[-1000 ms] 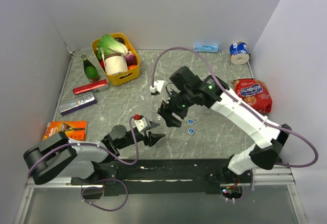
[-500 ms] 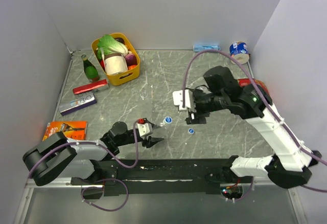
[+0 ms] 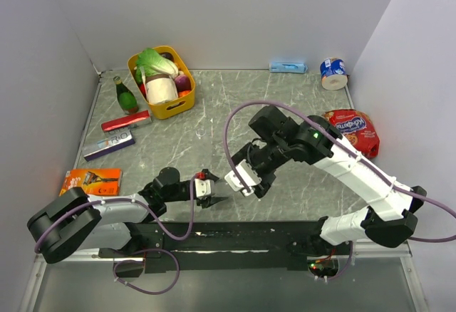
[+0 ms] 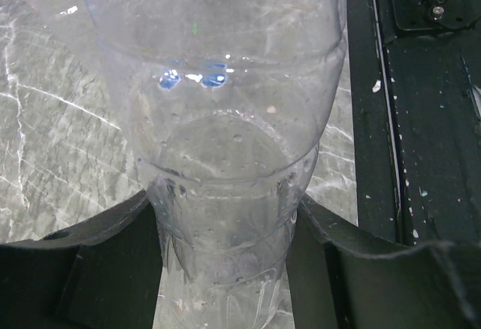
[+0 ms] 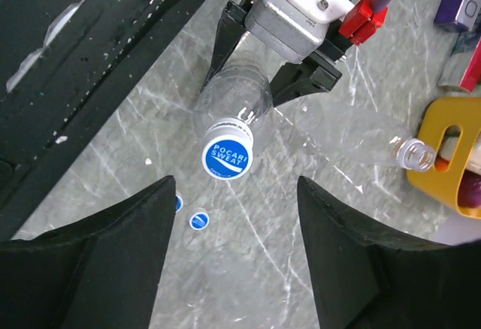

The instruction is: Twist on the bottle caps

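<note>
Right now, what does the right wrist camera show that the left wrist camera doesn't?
Only right wrist: the blue cap on the neck of the held bottle, two loose caps on the marble tabletop, an uncapped bottle lying down, the yellow basket. Only left wrist: the bottle's ribbed wall close up. Both: that bottle clamped in the left gripper, the tabletop and the black base rail.

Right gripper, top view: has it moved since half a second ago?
Yes. The right gripper moved left and toward the table's near edge, away from the red snack bag.
</note>
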Motion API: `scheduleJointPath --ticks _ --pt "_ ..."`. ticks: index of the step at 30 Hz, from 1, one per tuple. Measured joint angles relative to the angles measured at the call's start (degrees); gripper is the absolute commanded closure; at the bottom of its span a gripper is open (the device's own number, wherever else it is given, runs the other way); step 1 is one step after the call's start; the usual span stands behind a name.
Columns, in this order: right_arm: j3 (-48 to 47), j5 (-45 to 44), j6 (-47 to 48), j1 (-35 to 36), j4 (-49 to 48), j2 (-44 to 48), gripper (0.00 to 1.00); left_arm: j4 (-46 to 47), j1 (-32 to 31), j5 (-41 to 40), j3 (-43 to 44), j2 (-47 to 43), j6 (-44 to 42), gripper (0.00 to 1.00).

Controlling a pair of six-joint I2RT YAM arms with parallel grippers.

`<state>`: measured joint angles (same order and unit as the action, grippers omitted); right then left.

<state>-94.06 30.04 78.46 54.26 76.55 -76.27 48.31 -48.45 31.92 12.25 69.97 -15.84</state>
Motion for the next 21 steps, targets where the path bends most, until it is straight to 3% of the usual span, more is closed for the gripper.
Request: scheduleJointPath --ticks 15,21 --pt "0.6 0.0 4.2 1.9 0.5 -1.6 0.40 -0.1 0.0 0.8 0.9 0.0 -1.3 0.99" --pt "0.6 0.0 4.5 2.0 0.6 -3.3 0.52 0.0 0.0 0.8 0.9 0.0 -1.6 0.99"
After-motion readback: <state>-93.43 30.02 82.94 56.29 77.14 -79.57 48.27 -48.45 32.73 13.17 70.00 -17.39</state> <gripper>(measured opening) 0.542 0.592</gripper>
